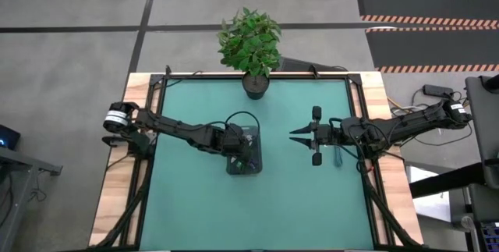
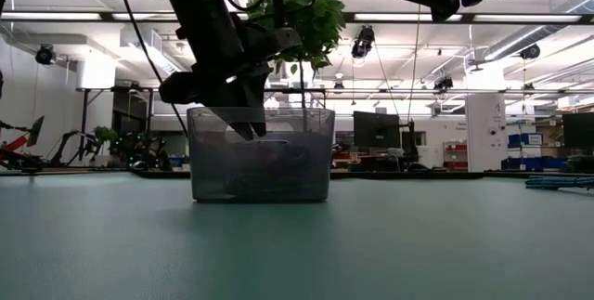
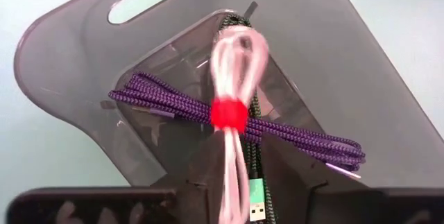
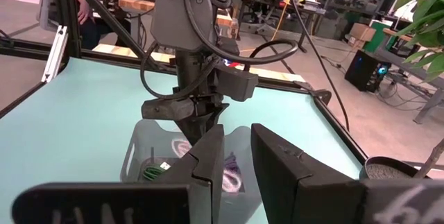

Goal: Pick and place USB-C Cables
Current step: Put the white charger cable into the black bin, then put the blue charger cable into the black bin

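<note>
The grey see-through tray (image 1: 243,162) (image 2: 260,156) stands on the green mat near its middle. My left gripper (image 2: 251,131) (image 4: 206,123) points down into the tray's open top. In the left wrist view the white cable with a red band (image 3: 232,85) shows blurred between my fingers, which stand wider apart than the cable. Under it the purple cable (image 3: 291,134) lies crosswise on the tray floor, and a green cable (image 3: 258,182) lies beside the white one. My right gripper (image 1: 295,136) (image 4: 239,161) hovers open to the right of the tray, holding nothing. My left gripper comes at the white cable from above, pointing down, and the cable runs lengthwise between the fingers over the tray floor. I cannot tell whether the fingers touch it.
A teal cable (image 1: 337,157) (image 2: 557,183) lies on the mat beside the right arm. A potted plant (image 1: 251,45) stands at the table's far edge, behind the tray. The green mat in front of the tray is bare.
</note>
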### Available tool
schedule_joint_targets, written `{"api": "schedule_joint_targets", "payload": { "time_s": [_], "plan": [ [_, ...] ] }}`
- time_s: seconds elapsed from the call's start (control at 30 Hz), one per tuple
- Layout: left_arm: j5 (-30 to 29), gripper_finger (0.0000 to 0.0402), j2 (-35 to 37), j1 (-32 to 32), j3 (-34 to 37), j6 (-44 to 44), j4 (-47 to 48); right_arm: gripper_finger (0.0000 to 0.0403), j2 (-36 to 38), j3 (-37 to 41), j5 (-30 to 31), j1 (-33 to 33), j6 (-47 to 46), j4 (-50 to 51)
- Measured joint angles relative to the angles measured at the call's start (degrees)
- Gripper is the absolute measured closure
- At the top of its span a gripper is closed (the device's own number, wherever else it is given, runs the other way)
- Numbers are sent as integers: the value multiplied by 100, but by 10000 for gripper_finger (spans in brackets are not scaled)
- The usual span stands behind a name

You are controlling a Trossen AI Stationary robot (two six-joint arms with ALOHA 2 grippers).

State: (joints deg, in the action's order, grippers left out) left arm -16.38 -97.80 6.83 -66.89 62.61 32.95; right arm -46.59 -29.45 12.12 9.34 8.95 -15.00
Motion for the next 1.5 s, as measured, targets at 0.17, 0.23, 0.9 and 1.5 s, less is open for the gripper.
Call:
{"api": "schedule_joint_targets", "payload": {
  "time_s": [0.17, 0.23, 0.9, 1.5],
  "plan": [
    [0, 286, 0, -7, 6, 0, 2, 339, 0, 0, 0, 0, -19, 2],
    [0, 274, 0, -8, 7, -15, 2, 339, 0, 0, 0, -2, -49, 4],
    [-815, 259, 1013, 923, 88, -4238, -674, 339, -17, -9, 391, 1, -2094, 401],
    [-775, 259, 2152, 1261, 1759, -6955, -4761, 339, -954, -852, 1144, -712, -7026, 6125]
  ]
}}
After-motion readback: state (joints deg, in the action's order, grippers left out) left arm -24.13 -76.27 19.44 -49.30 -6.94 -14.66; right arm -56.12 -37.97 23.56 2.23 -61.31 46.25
